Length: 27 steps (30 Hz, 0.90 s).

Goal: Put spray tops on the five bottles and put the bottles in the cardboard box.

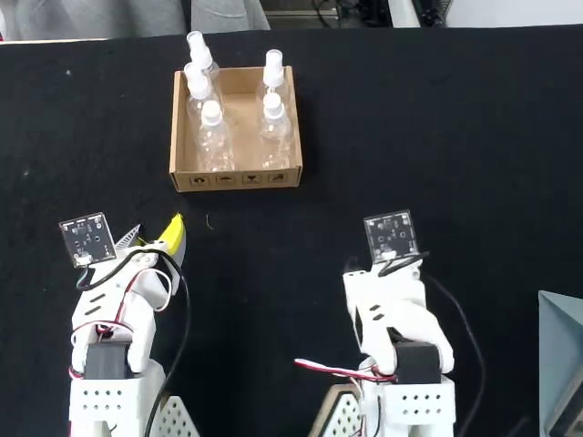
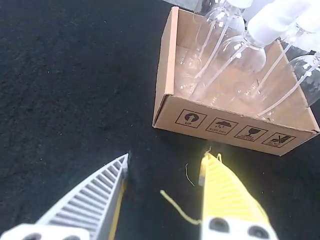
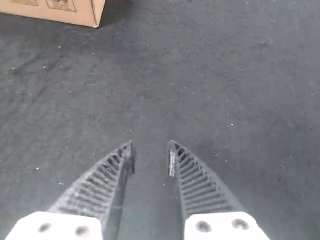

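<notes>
The cardboard box [image 1: 235,179] stands at the back left of the black table. Several clear bottles [image 1: 215,137] with white spray tops [image 1: 211,113] stand upright inside it, packed along both side walls. In the left wrist view the box [image 2: 225,125] lies just ahead, with bottles [image 2: 250,55] leaning above its rim. My left gripper [image 2: 164,161] is open and holds nothing, one finger grey, the other yellow; in the high view it [image 1: 157,229] sits short of the box's front wall. My right gripper [image 3: 151,148] hovers over bare cloth, slightly open and holding nothing, with the box corner [image 3: 75,12] far ahead.
A grey-blue object [image 1: 560,346] juts in at the right edge, near the right arm's base [image 1: 414,401]. A loose yellow thread [image 2: 175,205] hangs by the yellow finger. Black cloth [image 1: 437,137] spreads to the right of the box.
</notes>
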Motion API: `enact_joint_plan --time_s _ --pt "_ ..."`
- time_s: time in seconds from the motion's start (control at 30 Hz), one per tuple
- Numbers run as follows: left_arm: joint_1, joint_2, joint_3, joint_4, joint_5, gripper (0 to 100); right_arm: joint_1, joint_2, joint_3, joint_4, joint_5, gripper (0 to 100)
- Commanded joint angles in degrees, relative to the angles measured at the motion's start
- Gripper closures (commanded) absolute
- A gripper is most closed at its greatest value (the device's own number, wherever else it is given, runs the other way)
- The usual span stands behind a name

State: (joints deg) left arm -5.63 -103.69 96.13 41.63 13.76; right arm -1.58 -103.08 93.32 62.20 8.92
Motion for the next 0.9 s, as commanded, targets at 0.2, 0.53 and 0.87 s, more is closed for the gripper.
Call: enact_joint_plan --time_s 0.2,0.53,0.87 --pt "0.7 0.0 1.4 0.3 -0.4 79 1.8 -5.5 0.1 -1.4 -0.6 92.7" --pt "1.3 -0.4 1.4 11.9 -7.6 79 1.7 -5.5 1.2 -1.7 -0.3 92.7" --pt "1.2 -0.4 1.4 16.9 -8.2 79 1.8 -5.5 3.0 -0.2 -0.6 92.6"
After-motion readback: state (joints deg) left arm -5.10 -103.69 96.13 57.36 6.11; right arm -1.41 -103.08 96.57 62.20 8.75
